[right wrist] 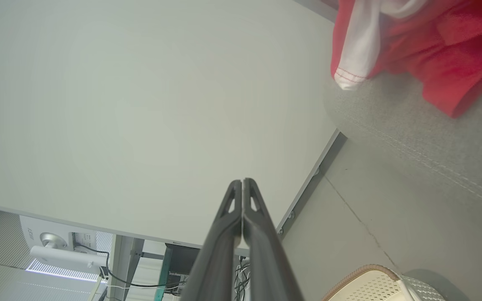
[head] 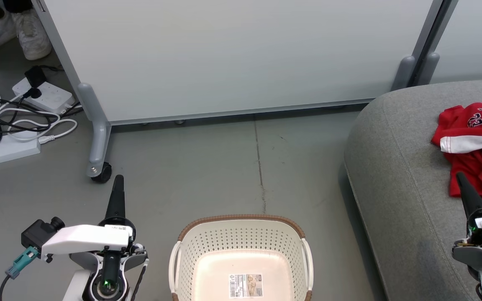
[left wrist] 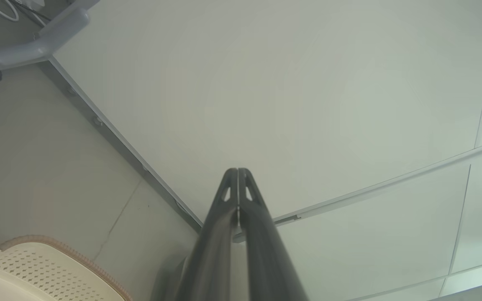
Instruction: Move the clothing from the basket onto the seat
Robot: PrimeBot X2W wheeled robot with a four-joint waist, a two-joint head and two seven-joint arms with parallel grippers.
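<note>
The red clothing (head: 477, 146) with white trim lies crumpled on the grey seat (head: 400, 184) at the right; it also shows in the right wrist view (right wrist: 442, 46) on the seat (right wrist: 433, 138). The cream basket (head: 241, 259) with a brown rim stands on the floor at bottom centre, with only a label sticker on its floor. My left gripper (head: 118, 180) is shut and holds nothing, left of the basket; its fingers (left wrist: 238, 172) press together. My right gripper (head: 460, 177) is shut over the seat, just below the clothing, its fingers (right wrist: 242, 183) closed on nothing.
A white partition panel (head: 232, 54) on a grey wheeled foot (head: 96, 167) stands behind the basket. Power strips and tangled cables (head: 19, 121) lie on the floor at far left, with white shoes (head: 11, 33) above them. Bare grey floor (head: 224, 167) lies between panel and basket.
</note>
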